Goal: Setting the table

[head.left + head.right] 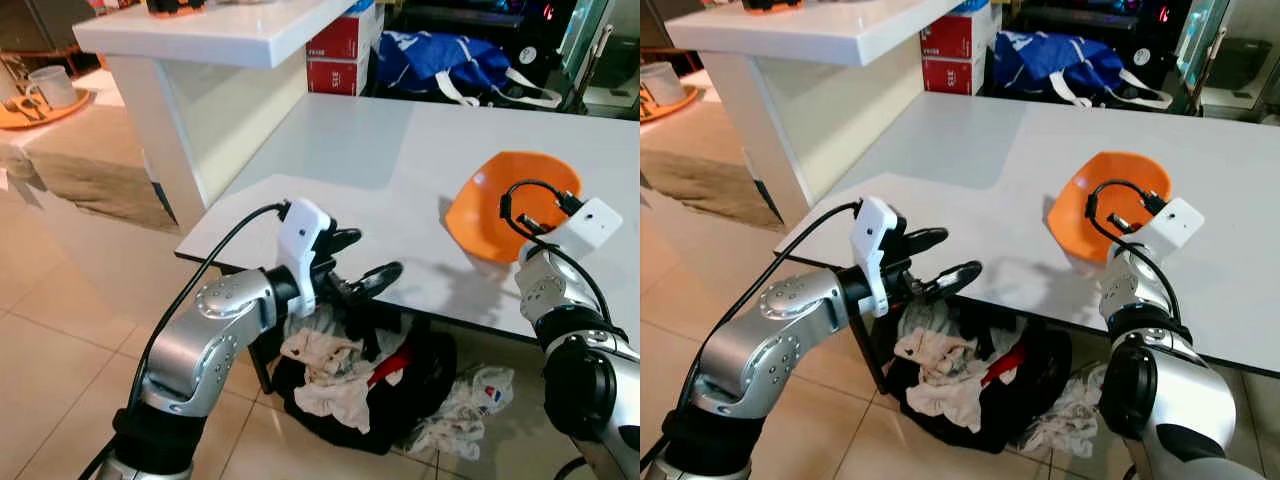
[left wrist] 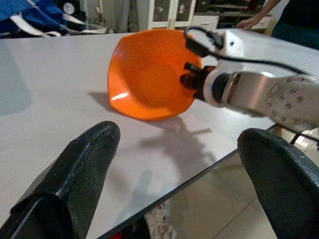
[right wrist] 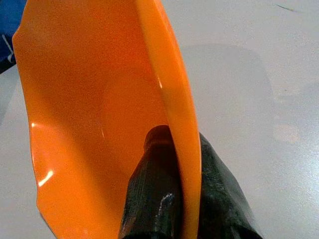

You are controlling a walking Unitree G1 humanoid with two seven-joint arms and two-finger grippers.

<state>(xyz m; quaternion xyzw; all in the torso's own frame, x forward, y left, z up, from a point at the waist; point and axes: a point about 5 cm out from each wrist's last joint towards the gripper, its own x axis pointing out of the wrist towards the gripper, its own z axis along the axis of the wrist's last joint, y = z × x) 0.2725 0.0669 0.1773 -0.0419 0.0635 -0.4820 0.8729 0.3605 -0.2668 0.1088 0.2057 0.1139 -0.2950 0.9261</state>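
An orange bowl (image 1: 497, 213) stands steeply tilted over the white table (image 1: 380, 140), its hollow side facing my left gripper. Its low edge is at or just above the tabletop; I cannot tell which. My right gripper (image 3: 180, 138) is shut on the bowl's rim, one black finger inside and one outside. My left gripper (image 1: 365, 256) is open and holds nothing. It hovers at the table's front left edge, left of the bowl, with its fingers (image 2: 87, 164) pointing toward it.
A white counter (image 1: 220, 35) rises at the table's far left. A dark basket of crumpled clothes (image 1: 340, 370) lies on the floor under the table's front edge. A blue bag (image 1: 440, 60) and red boxes (image 1: 345, 48) sit behind the table. A person's hand (image 2: 251, 22) rests beyond it.
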